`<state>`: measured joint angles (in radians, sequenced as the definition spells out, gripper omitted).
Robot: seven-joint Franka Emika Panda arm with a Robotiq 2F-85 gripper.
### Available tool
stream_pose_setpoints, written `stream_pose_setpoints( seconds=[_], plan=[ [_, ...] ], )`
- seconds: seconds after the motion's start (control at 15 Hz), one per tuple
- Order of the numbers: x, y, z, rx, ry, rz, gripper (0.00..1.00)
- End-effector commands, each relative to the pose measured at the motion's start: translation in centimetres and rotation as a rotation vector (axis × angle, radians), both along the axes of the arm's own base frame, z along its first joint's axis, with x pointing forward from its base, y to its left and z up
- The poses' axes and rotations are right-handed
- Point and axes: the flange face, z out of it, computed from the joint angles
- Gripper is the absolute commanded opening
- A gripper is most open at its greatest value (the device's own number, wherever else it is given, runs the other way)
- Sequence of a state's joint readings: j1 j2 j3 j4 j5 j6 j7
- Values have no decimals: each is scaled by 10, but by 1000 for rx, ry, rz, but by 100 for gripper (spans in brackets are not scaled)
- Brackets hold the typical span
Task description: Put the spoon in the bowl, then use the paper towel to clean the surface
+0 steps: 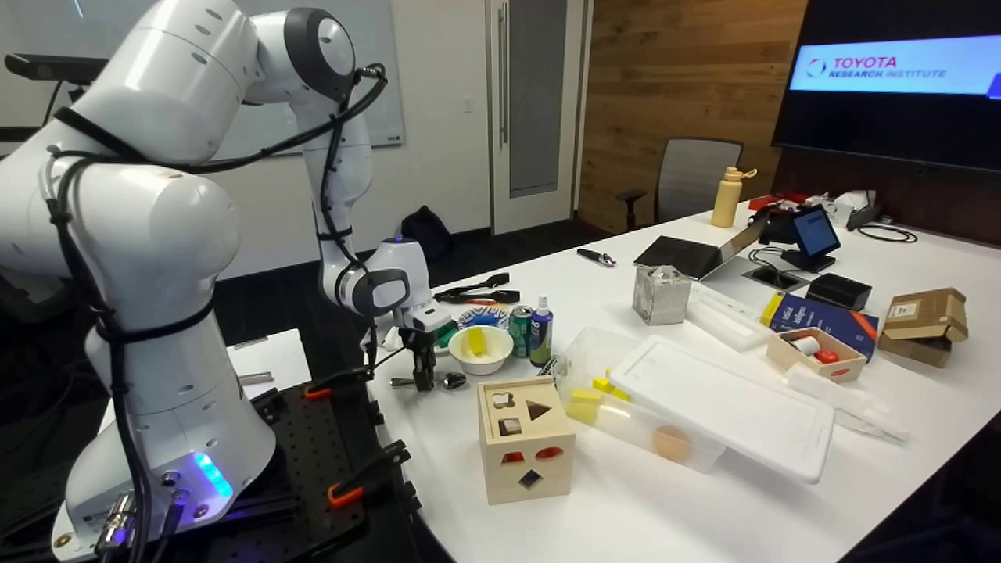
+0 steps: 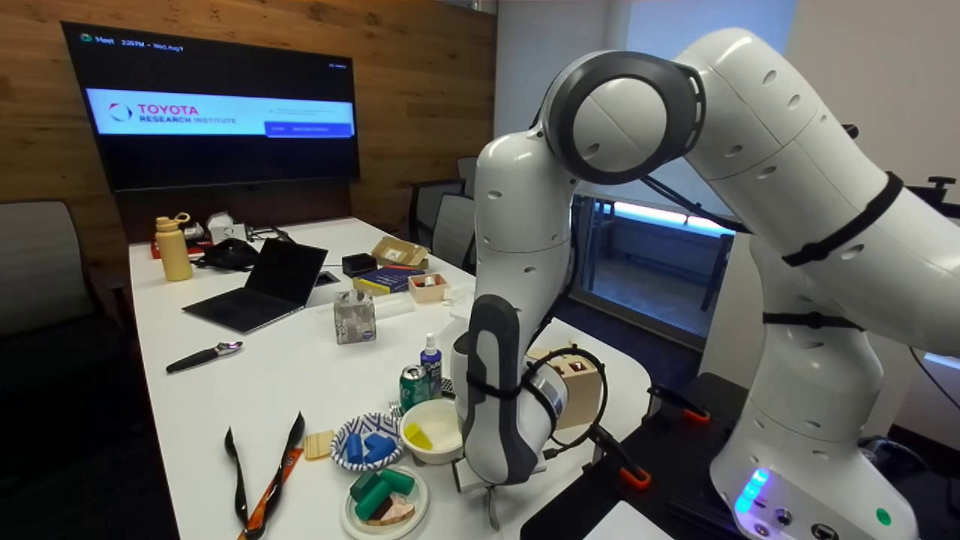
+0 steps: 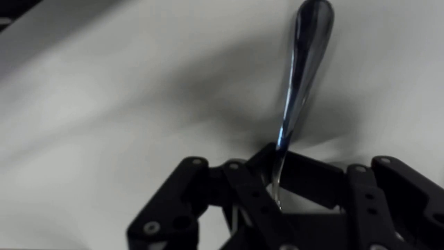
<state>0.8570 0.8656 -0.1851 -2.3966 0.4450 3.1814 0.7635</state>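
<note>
The gripper (image 1: 424, 383) points down and pinches the spoon (image 3: 301, 76) partway along its handle, the metal caught between its fingertips. In the wrist view the handle runs from there toward 12 o'clock. In an exterior view the spoon lies level, low at the table (image 1: 672, 516), handle end at 9 o'clock from the gripper, scoop at 3; whether it touches the table I cannot tell. The bowl (image 1: 485, 363) stands near the gripper at 2 o'clock, upright, a yellow block (image 1: 476, 342) inside, the spoon outside. Past the bowl, between 2 and 3 o'clock, come a can (image 1: 521, 332) and a spray bottle (image 1: 540, 338), both upright and close together. At 4 o'clock from the gripper sits the wooden cube (image 1: 524, 442); between 2 and 3 from the cube, a clear bin (image 1: 626, 438) with a white lid (image 1: 727, 407) slanting across it. In an exterior view, a patterned bowl (image 2: 375, 424) of blue blocks (image 2: 380, 448) sits just beside the bowl at 9 o'clock, and a plate (image 2: 379, 531) of green blocks (image 2: 373, 501) near it at 7.
</note>
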Motion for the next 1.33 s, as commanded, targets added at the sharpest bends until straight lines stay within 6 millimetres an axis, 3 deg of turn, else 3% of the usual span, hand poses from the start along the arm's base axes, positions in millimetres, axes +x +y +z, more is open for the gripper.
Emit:
stream_pose_setpoints(
  seconds=[0.0,0.2,0.4,0.6,0.93,1.27],
  plan=[
    [-15,4,48,-46,-23,-22,0],
    [-9,2,81,-103,-34,4,0],
    [18,-1,107,-144,-30,60,0],
    [51,-10,120,-136,-41,119,0],
    [89,-23,113,-25,-12,164,0],
    [105,-13,94,116,51,218,0]
  ],
)
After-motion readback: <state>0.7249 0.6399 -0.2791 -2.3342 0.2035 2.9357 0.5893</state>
